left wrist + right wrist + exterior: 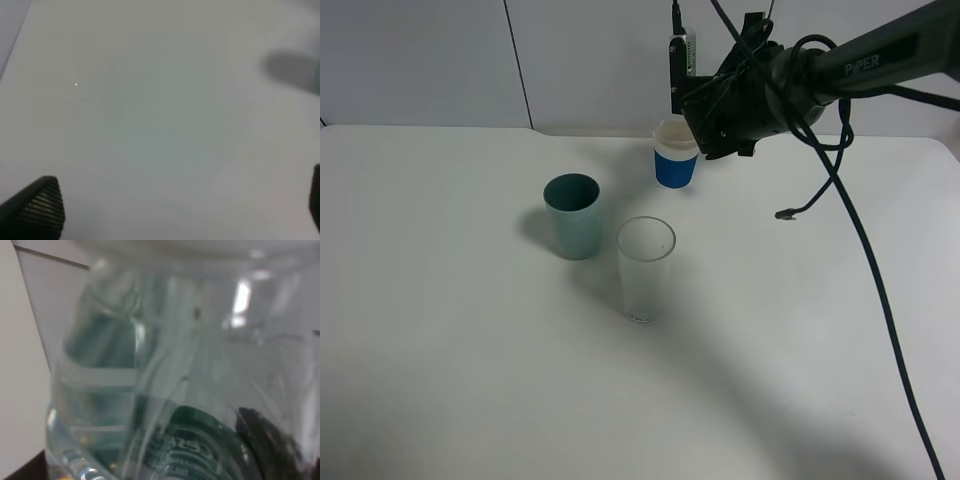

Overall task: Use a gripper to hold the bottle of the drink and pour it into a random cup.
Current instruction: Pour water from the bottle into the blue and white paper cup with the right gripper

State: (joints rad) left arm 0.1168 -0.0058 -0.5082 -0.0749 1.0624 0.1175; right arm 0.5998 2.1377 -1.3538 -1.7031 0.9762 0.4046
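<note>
Exterior high: right fingers (690,95) clench bottle (165,365) near blue cup (675,160); teal cup (572,215), glass (645,270) nearby; left fingers (37,205) out of view.

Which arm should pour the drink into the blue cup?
Right. The right claw is shut on the bottle, close by the blue cup. The left claw is open over the table, holding nothing, and its camera shows no cup nearby.

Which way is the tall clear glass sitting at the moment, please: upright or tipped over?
Upright: the glass stands on its base on the table, with its round open mouth facing up.
</note>
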